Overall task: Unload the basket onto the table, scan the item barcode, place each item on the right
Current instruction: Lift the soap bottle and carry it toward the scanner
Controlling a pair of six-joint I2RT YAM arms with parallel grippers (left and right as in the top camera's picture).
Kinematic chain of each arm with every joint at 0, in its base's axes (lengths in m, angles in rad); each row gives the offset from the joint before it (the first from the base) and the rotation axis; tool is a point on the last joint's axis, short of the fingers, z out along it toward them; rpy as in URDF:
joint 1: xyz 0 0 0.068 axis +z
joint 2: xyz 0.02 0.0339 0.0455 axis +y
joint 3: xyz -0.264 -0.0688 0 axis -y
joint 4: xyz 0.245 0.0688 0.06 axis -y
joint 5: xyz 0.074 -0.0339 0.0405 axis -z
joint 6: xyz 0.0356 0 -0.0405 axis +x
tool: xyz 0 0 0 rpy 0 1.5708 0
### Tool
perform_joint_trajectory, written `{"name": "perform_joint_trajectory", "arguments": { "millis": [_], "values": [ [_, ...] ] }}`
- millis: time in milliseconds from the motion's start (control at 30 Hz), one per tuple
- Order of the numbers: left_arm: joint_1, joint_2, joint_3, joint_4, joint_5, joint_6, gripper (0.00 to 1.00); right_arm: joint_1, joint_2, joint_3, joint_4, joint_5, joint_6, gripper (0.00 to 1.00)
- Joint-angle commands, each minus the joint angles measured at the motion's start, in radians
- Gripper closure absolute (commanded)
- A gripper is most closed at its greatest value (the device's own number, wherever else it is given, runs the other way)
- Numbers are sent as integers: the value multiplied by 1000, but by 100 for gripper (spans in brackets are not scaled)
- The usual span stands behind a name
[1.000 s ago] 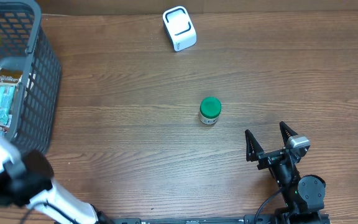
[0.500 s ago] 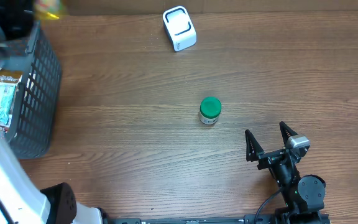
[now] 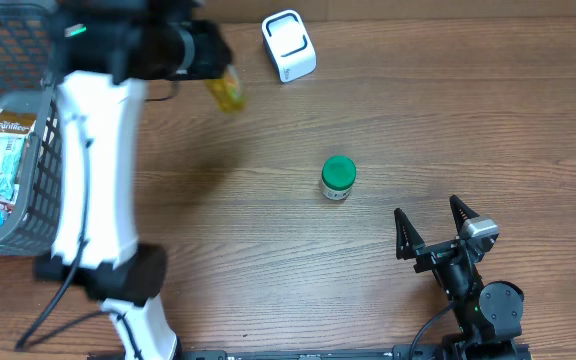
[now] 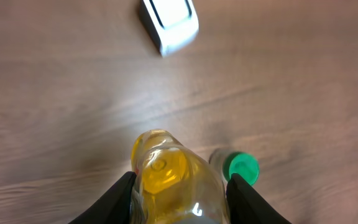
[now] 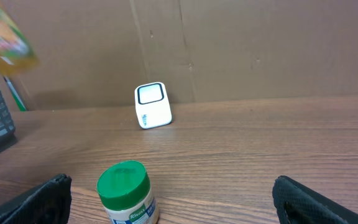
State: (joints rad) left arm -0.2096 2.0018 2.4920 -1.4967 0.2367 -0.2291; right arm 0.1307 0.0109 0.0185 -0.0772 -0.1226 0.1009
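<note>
Left end effector (image 4: 179, 200) is clamped on the yellow bottle (image 3: 227, 92), held up off the desk near the white scanner (image 3: 288, 45); looks like the carry-to-scanner step; next it needs the barcode turned to face the scanner, can't spot the barcode though; right end effector (image 3: 433, 232) sits fingers apart, empty, well away from the scanner.

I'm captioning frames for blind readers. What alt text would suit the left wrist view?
A yellow bottle is gripped in the left hand, seen close up from above a wooden table. A white scanner lies near the top edge, and a green-lidded jar shows just right of the bottle.
</note>
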Motion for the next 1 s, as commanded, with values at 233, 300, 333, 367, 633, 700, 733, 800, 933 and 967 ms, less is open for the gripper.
{"name": "perform_joint_trajectory", "arguments": {
  "millis": [233, 300, 333, 367, 633, 700, 733, 800, 933, 967],
  "values": [
    [-200, 254, -5, 93, -150, -129, 91, -4, -8, -11, 4, 9, 4, 0],
    [-239, 284, -5, 127, -209, -152, 92, -4, -8, -11, 4, 9, 4, 0],
    [-257, 295, -5, 144, -241, -165, 91, -4, -8, -11, 4, 9, 4, 0],
    [-272, 302, -5, 157, -266, -174, 90, -4, -8, -11, 4, 9, 4, 0],
    [-349, 332, -5, 196, -481, -314, 88, -4, -8, -11, 4, 9, 4, 0],
    [-350, 332, -5, 200, -482, -328, 87, -4, -8, -11, 4, 9, 4, 0],
    [-350, 332, -5, 201, -481, -329, 86, -4, -8, -11, 4, 9, 4, 0],
    [-348, 332, -5, 203, -480, -329, 85, -4, -8, -11, 4, 9, 4, 0],
    [-347, 332, -5, 195, -480, -274, 84, -4, -8, -11, 4, 9, 4, 0],
    [-344, 332, -5, 190, -481, -253, 83, -4, -8, -11, 4, 9, 4, 0]
  ]
}}
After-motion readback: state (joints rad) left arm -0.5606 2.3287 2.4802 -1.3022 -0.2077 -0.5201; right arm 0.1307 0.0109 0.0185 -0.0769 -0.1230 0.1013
